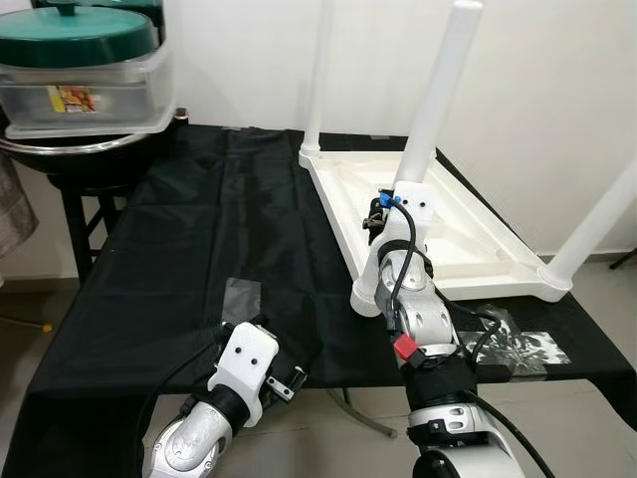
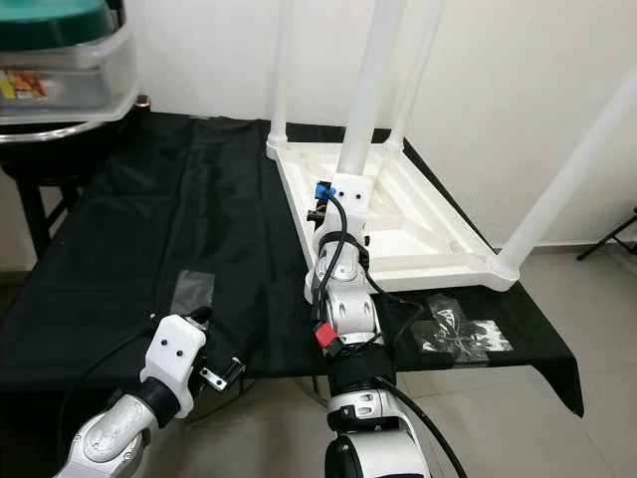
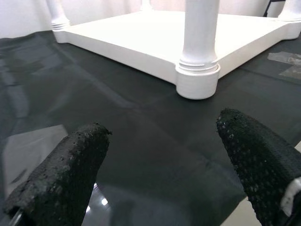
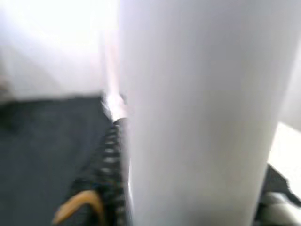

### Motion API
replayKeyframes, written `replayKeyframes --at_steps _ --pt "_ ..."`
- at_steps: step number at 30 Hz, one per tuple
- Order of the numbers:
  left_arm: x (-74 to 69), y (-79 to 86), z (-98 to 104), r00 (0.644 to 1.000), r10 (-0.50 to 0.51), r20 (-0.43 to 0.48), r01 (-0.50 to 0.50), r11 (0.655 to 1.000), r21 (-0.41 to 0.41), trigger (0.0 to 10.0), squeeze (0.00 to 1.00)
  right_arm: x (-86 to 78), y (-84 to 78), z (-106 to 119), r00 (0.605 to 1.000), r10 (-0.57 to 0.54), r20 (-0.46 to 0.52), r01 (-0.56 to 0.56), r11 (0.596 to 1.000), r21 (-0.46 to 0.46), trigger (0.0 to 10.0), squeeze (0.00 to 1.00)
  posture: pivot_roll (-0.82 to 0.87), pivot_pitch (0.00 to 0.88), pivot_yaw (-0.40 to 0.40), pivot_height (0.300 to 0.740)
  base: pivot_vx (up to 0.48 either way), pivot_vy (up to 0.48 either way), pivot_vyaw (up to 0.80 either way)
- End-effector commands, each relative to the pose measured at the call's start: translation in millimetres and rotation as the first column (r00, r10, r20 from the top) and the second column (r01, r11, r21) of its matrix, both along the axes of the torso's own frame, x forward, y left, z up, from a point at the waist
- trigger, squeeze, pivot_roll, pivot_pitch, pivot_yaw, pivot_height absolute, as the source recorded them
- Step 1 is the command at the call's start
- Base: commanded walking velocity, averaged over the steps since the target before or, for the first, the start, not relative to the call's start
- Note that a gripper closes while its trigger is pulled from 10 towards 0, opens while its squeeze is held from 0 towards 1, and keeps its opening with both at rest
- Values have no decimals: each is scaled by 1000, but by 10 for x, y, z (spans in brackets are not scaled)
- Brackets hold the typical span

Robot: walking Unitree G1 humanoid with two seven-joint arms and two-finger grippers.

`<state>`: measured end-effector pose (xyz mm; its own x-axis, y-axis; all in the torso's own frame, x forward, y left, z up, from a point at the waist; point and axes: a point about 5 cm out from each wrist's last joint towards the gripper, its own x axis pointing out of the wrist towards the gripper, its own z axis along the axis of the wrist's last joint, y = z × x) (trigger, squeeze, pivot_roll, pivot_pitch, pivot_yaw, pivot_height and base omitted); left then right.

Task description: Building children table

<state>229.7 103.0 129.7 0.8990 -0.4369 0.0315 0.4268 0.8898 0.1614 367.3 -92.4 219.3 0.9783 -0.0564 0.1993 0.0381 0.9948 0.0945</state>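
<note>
Figure: leg fitting on the upturned child's table. The white top [image 1: 438, 214] lies upside down on the black-draped table [image 1: 189, 239], toward its right side, with its legs pointing up.

My right hand [image 2: 333, 214] is at the near leg [image 1: 433, 95], the one rising from the top's near left corner. In the right wrist view the leg [image 4: 197, 117] stands between my fingers [image 4: 106, 160], which are clamped around its middle.

My left hand [image 1: 284, 383] hangs low at the table's near edge, left of the near leg and apart from it. Its fingers [image 3: 61, 174] are spread wide, holding nothing and aimed across the cloth at the socket.

Three other legs stand at the remaining corners of the top. A grey tape patch [image 1: 239, 296] lies on the cloth left of the near leg, and a clear bag [image 1: 518, 344] lies to its right. A lidded tub [image 1: 85, 85] sits on a stand beyond the far left corner.

Risks, as I judge them: the leg is long and gripped about midway up, so a sideways pull could lever it out of true or jam it in the socket. With my left hand not bracing, the top may slide on the cloth toward the table edge.
</note>
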Motion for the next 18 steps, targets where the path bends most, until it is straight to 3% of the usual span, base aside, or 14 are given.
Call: replayKeyframes --at_steps 1,3,4,6,7,9,10,11,12,13,14,15,16,18 --pt "-3 -20 -19 1000 -9 -14 9 1000 -2 10000 0 -65 98 -22 998 50 44 -51 998 29 10000 1000 80 54 -102 740 0 0 0" --pt "-2 -18 -19 1000 -9 -15 9 1000 -3 10000 0 -84 115 17 991 113 76 -112 994 -21 10000 1000 80 55 -103 740 0 0 0" --pt "-2 -18 -18 1000 -9 -15 9 1000 -3 10000 0 -96 126 13 984 162 66 -162 987 -19 10000 0 81 55 -101 740 0 0 0" --pt "-2 -16 -18 1000 -9 -16 9 1000 -3 10000 0 -102 141 11 973 221 61 -221 975 -16 10000 0 83 56 -103 740 0 0 0" --pt "-2 -13 -16 1000 -8 -15 8 1000 -3 10000 0 -112 182 6 933 354 54 -355 935 6 10000 0 81 56 -101 740 0 0 0" --pt "-2 -13 -16 1000 -8 -15 8 1000 -3 10000 0 -112 182 6 933 354 54 -355 935 6 10000 0 81 56 -101 740 0 0 0" --pt "-2 -12 -13 1000 -6 -11 6 1000 -3 10000 0 -149 187 -24 765 643 29 -644 765 20 10000 0 81 56 -101 740 0 0 0" --pt "-2 -12 -13 1000 -6 -11 6 1000 -3 10000 0 -149 187 -24 765 643 29 -644 765 20 10000 0 81 56 -101 740 0 0 0" --pt "-2 -12 -7 1000 -6 -5 6 1000 -4 10000 0 -160 138 -44 657 754 12 -754 656 31 10000 0 84 57 -100 740 0 0 0" --pt "-2 -12 -7 1000 -6 -5 6 1000 -4 10000 0 -160 138 -44 657 754 12 -754 656 31 10000 0 84 57 -100 740 0 0 0" --pt "-8 -15 11 1000 -9 8 10 1000 -13 10000 0 -172 46 -63 526 851 -7 -850 526 38 10000 0 86 54 -102 740 0 0 0" --pt "-12 -18 24 1000 -12 18 12 1000 -19 10000 0 -184 -24 -67 440 898 -13 -897 440 45 10000 0 86 54 -102 740 0 0 0" --pt "-12 -18 24 1000 -12 18 12 1000 -19 10000 0 -184 -24 -67 440 898 -13 -897 440 45 10000 0 86 54 -102 740 0 0 0" --pt "-35 -22 66 998 -29 49 31 998 -52 10000 0 -192 -171 -95 266 963 -47 -962 268 55 10000 0 90 54 -104 740 0 0 0"
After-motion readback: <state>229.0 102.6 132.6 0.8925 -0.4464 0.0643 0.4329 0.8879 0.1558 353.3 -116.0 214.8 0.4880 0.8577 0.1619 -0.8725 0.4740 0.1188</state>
